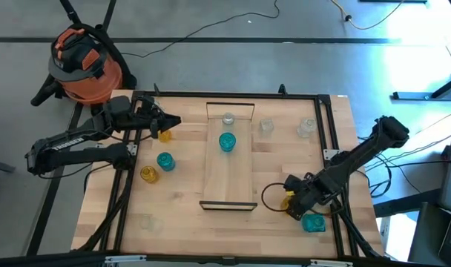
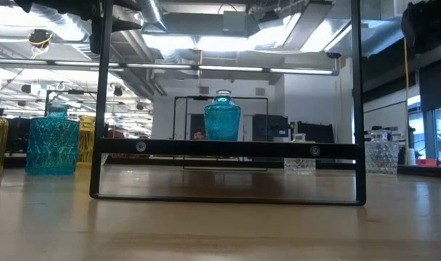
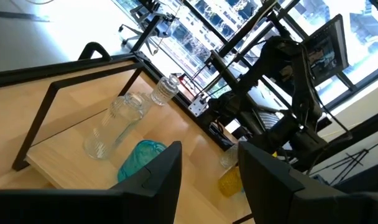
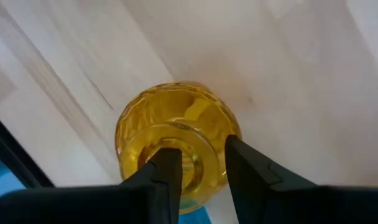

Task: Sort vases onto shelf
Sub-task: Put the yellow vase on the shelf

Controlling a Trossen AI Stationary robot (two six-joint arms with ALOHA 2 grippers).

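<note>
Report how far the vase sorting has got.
Done: two vases stand on the shelf, a clear vase and a teal vase beside it. In hand: the right pincer is at the neck of an amber vase that stands on the table, its fingers either side. The left pincer hangs open near another amber vase. Left: several teal, amber and clear vases around the table.

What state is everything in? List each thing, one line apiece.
Amber vase: upright on the table, not yet gripped.
Right pincer: closing on the amber vase.
Left pincer: open, empty.
Teal vase: upright on the shelf.
Clear vase: upright on the shelf.
Shelf: holds two vases.
</note>
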